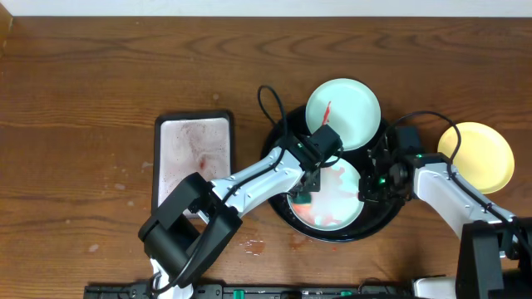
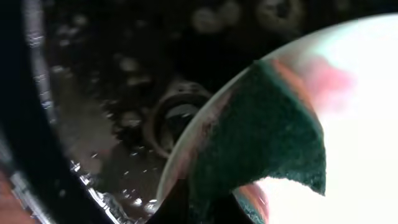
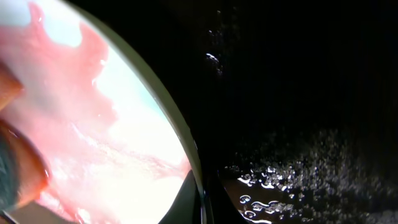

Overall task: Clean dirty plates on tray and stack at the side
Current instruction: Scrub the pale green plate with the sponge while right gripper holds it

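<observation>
The black round tray holds two mint-white plates. The rear plate has a small red smear. The front plate is smeared with red sauce. My left gripper is shut on a dark green sponge that presses on the front plate's left part. My right gripper is shut on the front plate's right rim, one finger on each side of it. The yellow plate lies on the wooden tabletop, right of the tray.
A small rectangular black-rimmed tray with a reddish-stained whitish inside lies left of the round tray. The round tray's floor is wet, with droplets. A few small sauce spots mark the wood near the tray's front edge.
</observation>
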